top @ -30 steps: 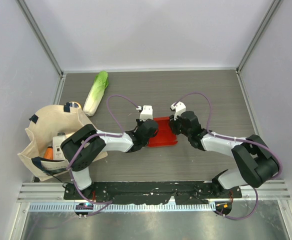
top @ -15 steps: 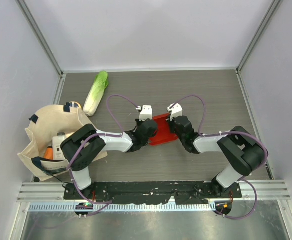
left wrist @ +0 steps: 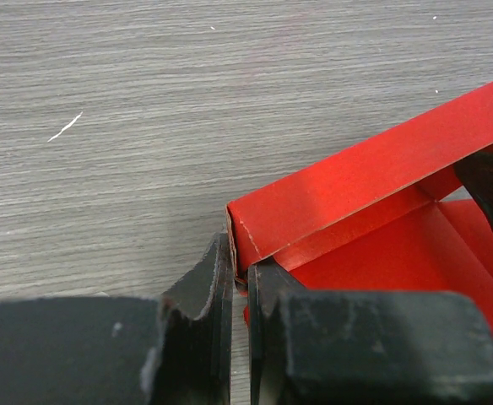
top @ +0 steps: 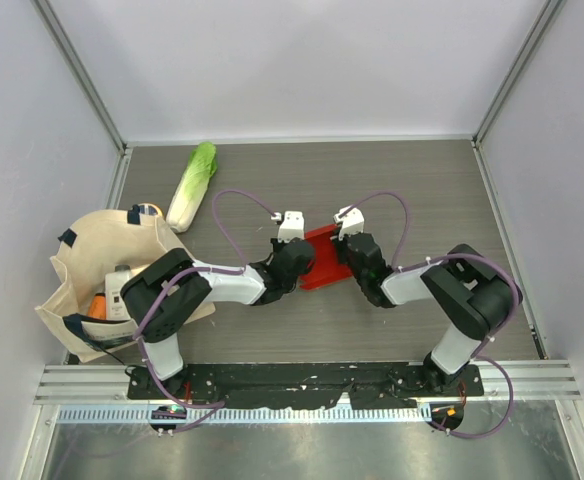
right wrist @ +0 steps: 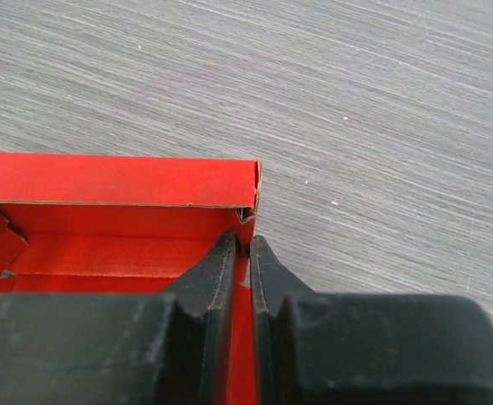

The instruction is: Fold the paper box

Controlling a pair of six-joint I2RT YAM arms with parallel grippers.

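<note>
Pinching the paper box (left wrist: 356, 194) by its left wall, my left pincer (left wrist: 240, 283) is closed almost flat on the thin card at the corner. My right pincer (right wrist: 241, 253) is nipped just as tight on the opposite wall (only a sliver of gap shows between its jaws), and the box sits in the middle of the table (top: 422, 180) between my wrists with its far wall raised. I judge that pulling apart or twisting out of step could tear a creased corner, and a slack hold could let the edge slip free and the wall flop flat.
</note>
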